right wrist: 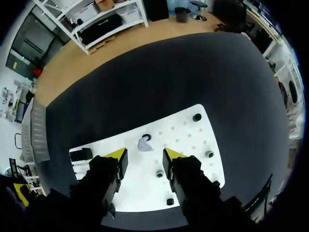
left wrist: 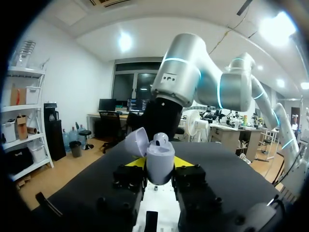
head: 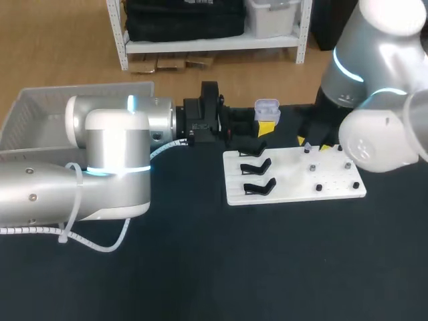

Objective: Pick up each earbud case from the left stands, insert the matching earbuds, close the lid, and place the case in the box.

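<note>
My left gripper (head: 265, 127) is shut on a lavender earbud case (head: 267, 109), holding it above the white board's far left corner. In the left wrist view the case (left wrist: 161, 159) sits upright between the yellow tips, its lid (left wrist: 137, 143) open and one earbud (left wrist: 161, 140) showing inside. My right gripper (head: 314, 145) hangs over the board's far edge. In the right wrist view it (right wrist: 145, 157) stands open over the board, with a small lavender earbud (right wrist: 143, 144) on the board just ahead of the gap and neither tip touching it.
The white board (head: 294, 190) carries three black stands (head: 256, 166) on its left side and several small black pegs (head: 312, 168) on its right. A pale mesh box (head: 40, 114) stands at the table's far left, behind my left arm.
</note>
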